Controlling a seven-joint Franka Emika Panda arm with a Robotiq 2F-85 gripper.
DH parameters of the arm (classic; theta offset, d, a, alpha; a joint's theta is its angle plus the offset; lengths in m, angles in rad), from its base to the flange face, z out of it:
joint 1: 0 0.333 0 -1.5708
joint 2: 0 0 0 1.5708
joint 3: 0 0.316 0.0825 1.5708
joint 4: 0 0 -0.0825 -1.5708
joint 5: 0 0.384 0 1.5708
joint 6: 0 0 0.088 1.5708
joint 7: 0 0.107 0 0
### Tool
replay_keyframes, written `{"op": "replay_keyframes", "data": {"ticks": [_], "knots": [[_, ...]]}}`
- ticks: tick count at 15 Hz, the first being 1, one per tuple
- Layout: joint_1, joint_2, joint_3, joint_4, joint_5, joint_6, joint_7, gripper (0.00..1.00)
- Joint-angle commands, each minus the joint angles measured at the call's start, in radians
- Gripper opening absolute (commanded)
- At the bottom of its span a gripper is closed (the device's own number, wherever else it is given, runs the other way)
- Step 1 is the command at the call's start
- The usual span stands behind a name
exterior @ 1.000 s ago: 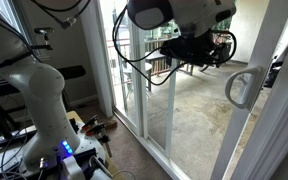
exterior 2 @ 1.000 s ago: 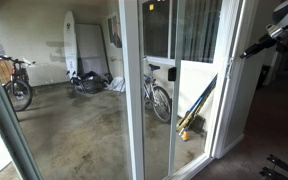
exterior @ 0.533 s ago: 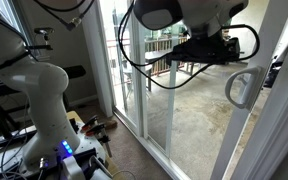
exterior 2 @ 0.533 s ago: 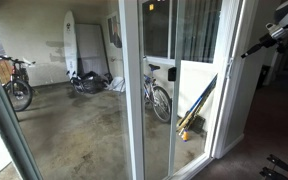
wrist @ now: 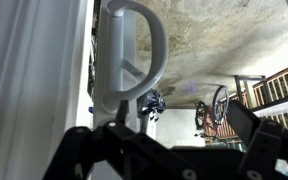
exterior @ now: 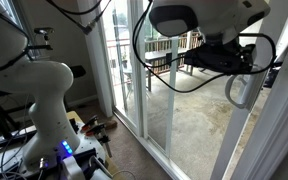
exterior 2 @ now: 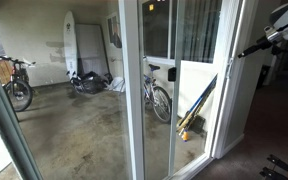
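A white D-shaped handle (exterior: 236, 92) sits on the white frame of a sliding glass door (exterior: 276, 110). My black gripper (exterior: 246, 62) hangs just above and in front of the handle, at the end of the arm reaching across the glass. In the wrist view the handle (wrist: 134, 45) rises left of centre. My gripper (wrist: 164, 135) is open, and its two dark fingers (wrist: 254, 122) stand wide apart near the handle with nothing between them. In an exterior view taken from inside, the gripper (exterior 2: 247, 49) is close to the door's edge, where the handle (exterior 2: 229, 66) is small.
The robot's white base (exterior: 44, 100) stands indoors beside cables on its mounting table. Beyond the glass are a concrete patio, a bicycle (exterior 2: 158, 98), another bike (exterior 2: 14, 85), a surfboard (exterior 2: 70, 45) and long tools (exterior 2: 196, 108) leaning by the door. A second glass pane (exterior: 124, 70) is further along.
The arm has swung along the glass toward the handle. The gripper has moved a little closer to the handle. The door has not moved.
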Motion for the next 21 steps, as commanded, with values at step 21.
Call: {"op": "replay_keyframes", "data": {"ticks": [21], "knots": [[0.259, -0.234, -0.242, 0.031, -0.178, 0.163, 0.198, 1.00]]}}
